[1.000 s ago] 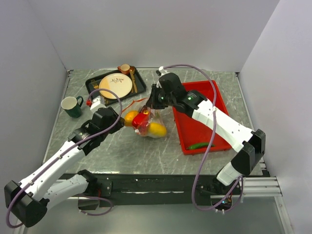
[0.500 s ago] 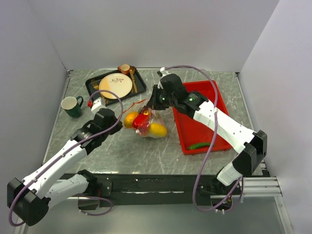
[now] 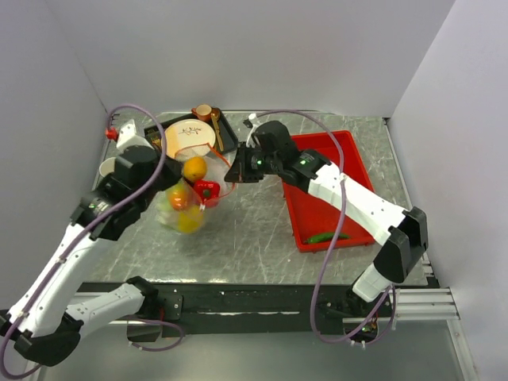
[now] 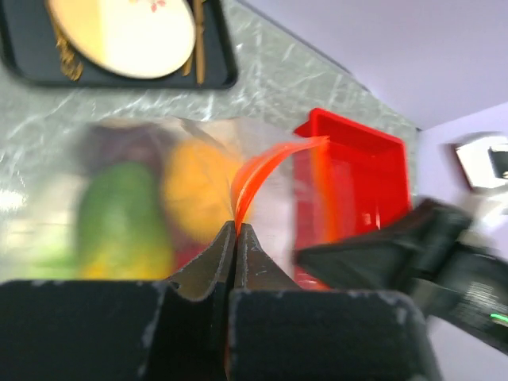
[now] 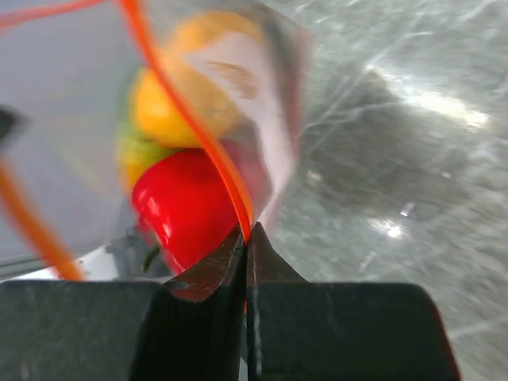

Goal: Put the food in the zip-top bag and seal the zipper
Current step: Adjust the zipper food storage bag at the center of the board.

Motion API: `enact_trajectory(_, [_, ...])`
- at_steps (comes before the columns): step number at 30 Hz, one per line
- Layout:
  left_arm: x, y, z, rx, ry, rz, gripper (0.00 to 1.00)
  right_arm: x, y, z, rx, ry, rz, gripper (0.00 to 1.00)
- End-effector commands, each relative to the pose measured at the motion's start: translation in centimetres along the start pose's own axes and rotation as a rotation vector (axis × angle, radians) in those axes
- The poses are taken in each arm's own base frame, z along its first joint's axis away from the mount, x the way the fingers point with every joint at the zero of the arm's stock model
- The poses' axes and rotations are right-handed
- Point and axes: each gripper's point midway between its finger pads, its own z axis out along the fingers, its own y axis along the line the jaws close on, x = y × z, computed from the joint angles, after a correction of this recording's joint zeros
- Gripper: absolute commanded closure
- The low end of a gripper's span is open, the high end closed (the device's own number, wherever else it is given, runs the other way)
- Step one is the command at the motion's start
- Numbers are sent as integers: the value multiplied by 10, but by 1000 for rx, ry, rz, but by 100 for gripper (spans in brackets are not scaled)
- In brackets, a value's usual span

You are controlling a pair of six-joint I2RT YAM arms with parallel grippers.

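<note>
Jaws of the left gripper (image 4: 236,235) are pinched shut on the thin orange-red zipper strip (image 4: 266,159) of the clear, crinkly plastic zip-top bag (image 3: 181,208). The right gripper (image 5: 246,236) is likewise clamped on that strip, further along.

The bag is held between them, centre-left in the top view, and motion-blurred. Inside are a round orange fruit (image 3: 194,168), a red pepper (image 3: 207,190) and a yellow mango (image 3: 189,221); the rest is too smeared to name.

A slim green chili (image 3: 325,236) lies outside the bag, at the lower end of the red rectangular tray (image 3: 355,159), right of frame.

Judgement: filling is mostly done. The chili is left, and the mouth looks unsealed, with the strip running as separate strands.

No legible writing. The dark motif on the round beige plate (image 3: 190,136) is unreadable.
</note>
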Motion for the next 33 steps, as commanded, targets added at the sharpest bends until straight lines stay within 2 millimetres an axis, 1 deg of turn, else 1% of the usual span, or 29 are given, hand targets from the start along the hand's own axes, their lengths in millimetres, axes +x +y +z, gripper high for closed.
enact_trajectory(1, [18,-9,10,8,121,96,99,6,9,13,-63,-4,48,93])
enact_trajectory(2, [29,-10,16,22,151,103,99,16,-4,20,-41,1,56,92])
enact_trajectory(3, [61,-3,27,36,245,120,99,19,-9,21,-32,0,64,92])
enact_trajectory(4, [69,-5,34,53,254,109,99,25,-15,25,-19,11,73,92])
enact_trajectory(5, [80,-6,39,68,283,101,99,35,-26,30,1,32,80,91])
enact_trajectory(6, [104,0,46,80,351,108,99,42,-34,35,17,48,89,91])
enact_trajectory(7, [114,1,50,89,377,110,99,46,-38,39,22,46,102,91])
enact_trajectory(8, [120,0,55,98,392,112,99,59,-50,44,44,67,115,91])
enact_trajectory(9, [134,5,61,83,438,123,99,63,-57,46,63,66,126,91])
enact_trajectory(11, [142,7,67,69,463,147,99,73,-71,50,101,75,145,91])
enact_trajectory(12, [147,8,71,61,477,155,99,75,-75,50,120,69,149,91])
enact_trajectory(14, [148,4,72,75,481,163,99,81,-86,47,159,66,156,91])
enact_trajectory(15, [146,-2,73,96,474,162,99,79,-85,43,162,50,155,90])
enact_trajectory(16, [145,-5,72,111,472,157,99,76,-90,41,188,26,157,89])
enact_trajectory(17, [142,-9,72,122,464,154,99,78,-94,38,203,22,159,89])
enact_trajectory(18, [139,-17,71,152,459,147,99,75,-93,34,208,4,159,89])
enact_trajectory(20, [135,-30,67,201,459,135,99,72,-99,30,243,-22,160,88])
enact_trajectory(22, [132,-44,63,256,462,133,99,65,-97,25,245,-61,162,88])
enact_trajectory(23, [132,-55,57,297,478,131,99,65,-98,23,245,-68,165,88])
enact_trajectory(25, [135,-65,52,333,494,134,99,53,-87,16,197,-122,166,89])
enact_trajectory(26, [139,-73,47,357,506,141,99,55,-86,15,187,-127,168,89])
enact_trajectory(28, [147,-77,44,366,532,154,99,49,-79,9,164,-155,176,89])
enact_trajectory(29, [155,-81,41,380,550,162,99,46,-77,7,155,-166,178,89])
enact_trajectory(33, [182,-80,43,377,609,170,95,46,-78,8,162,-163,193,92])
